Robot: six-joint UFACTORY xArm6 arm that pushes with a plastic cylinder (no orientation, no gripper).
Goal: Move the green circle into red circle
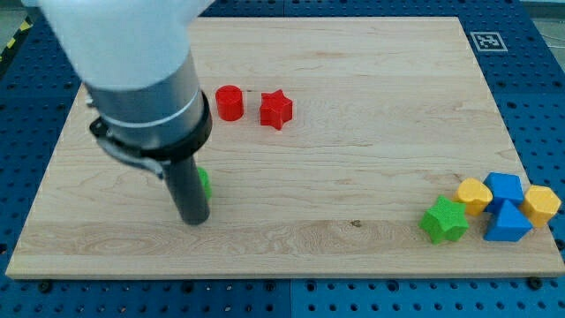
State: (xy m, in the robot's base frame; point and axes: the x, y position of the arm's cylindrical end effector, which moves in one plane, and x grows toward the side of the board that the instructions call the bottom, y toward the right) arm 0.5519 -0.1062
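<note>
The red circle (pixel 229 102) stands on the wooden board at the upper middle-left, with the red star (pixel 275 109) just to its right. The green circle (pixel 204 183) is mostly hidden behind my dark rod; only a sliver shows at the rod's right side, well below the red circle. My tip (pixel 194 218) rests on the board, just below and left of the green circle, apparently touching it.
At the view's lower right lies a cluster: a green star (pixel 443 221), a yellow block (pixel 474 194), two blue blocks (pixel 504 188) (pixel 507 223) and another yellow block (pixel 540 204). The board's bottom edge (pixel 282 277) is near my tip.
</note>
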